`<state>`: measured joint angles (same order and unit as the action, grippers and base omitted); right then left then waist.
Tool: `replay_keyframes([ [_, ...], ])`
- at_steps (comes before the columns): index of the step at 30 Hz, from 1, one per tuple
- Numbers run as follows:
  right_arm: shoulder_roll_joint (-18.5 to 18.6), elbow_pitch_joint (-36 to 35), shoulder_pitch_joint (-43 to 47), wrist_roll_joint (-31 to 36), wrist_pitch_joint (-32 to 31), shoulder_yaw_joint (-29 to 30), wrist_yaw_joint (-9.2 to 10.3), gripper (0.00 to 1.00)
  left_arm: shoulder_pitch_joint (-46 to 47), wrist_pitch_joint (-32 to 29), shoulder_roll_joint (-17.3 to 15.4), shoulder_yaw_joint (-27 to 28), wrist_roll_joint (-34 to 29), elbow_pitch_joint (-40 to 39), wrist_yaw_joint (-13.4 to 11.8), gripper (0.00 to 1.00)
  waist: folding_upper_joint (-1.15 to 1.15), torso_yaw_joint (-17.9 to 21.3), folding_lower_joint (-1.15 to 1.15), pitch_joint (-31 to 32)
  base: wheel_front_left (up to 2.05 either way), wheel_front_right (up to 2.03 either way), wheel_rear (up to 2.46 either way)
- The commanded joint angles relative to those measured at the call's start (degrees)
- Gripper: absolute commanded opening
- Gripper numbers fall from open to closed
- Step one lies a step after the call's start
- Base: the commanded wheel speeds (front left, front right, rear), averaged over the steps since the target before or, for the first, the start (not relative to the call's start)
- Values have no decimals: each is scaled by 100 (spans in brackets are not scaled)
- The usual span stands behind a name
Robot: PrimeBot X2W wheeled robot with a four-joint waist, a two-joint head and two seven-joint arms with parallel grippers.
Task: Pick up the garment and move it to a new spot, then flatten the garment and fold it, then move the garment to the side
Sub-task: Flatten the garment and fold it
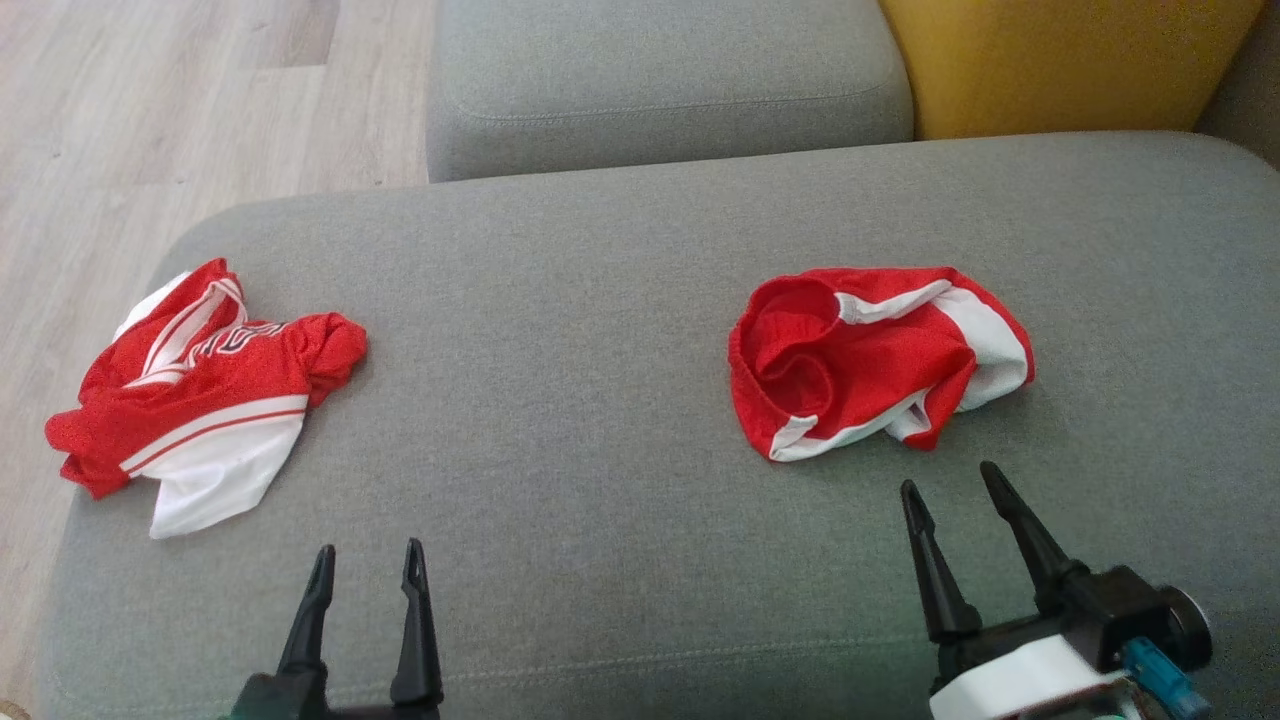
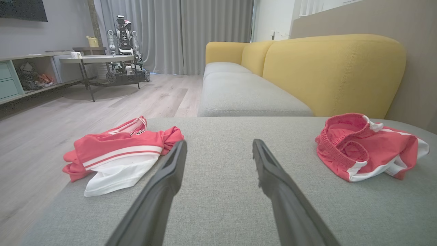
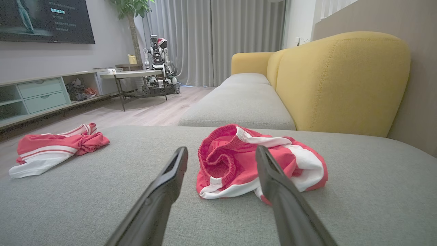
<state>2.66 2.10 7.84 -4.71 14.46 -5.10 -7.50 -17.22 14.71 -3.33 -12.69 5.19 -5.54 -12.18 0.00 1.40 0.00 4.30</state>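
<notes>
Head view: a grey seat cushion (image 1: pixel 600 450) holds two crumpled garments lying well apart. A red-and-white jersey (image 1: pixel 200 390) lies near the cushion's left edge, beside the wooden floor (image 1: pixel 150 120). Red shorts (image 1: pixel 880 360) with white trim lie to the right, waistband opening facing left. The left gripper (image 1: pixel 369 548) hovers over bare cushion at lower left, jaws spread, holding nothing. The right gripper (image 1: pixel 948 476) sits at lower right, jaws spread and empty, tips just short of the shorts' near edge and not touching them. A second grey cushion (image 1: pixel 660 80) and a yellow backrest (image 1: pixel 1060 60) lie beyond. Left wrist view: the left fingers (image 2: pixel 164 184) stand apart over bare fabric between the two garments, the jersey to their left and the shorts well to their right. Across the room stand a second robot (image 2: pixel 124 44), a round table (image 2: pixel 99 59) and grey curtains (image 2: pixel 191 34). Right wrist view: the right fingers (image 3: pixel 273 177) frame the shorts, which lie directly ahead on the cushion; the jersey lies far left. A television (image 3: pixel 44 20) hangs above a low cabinet (image 3: pixel 41 95).
</notes>
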Motion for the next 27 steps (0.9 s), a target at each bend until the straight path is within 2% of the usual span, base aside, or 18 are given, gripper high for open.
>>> replay_keyframes([
  [1,21,-177,-206,-36,54,-150,1,100,292,29,45,128,23,-212,-46,100,0,1,0,-1,0,0,0],
  [19,21,-148,-195,-76,54,-159,1,100,320,29,45,98,73,-95,-37,100,0,-57,0,-17,0,0,0],
  [23,21,-177,-232,-72,54,-117,1,100,512,29,45,-69,95,31,118,100,0,-50,0,-104,0,0,0],
  [27,21,-219,-275,-36,54,16,1,100,972,29,45,-344,146,279,397,100,0,48,0,-271,0,0,0],
])
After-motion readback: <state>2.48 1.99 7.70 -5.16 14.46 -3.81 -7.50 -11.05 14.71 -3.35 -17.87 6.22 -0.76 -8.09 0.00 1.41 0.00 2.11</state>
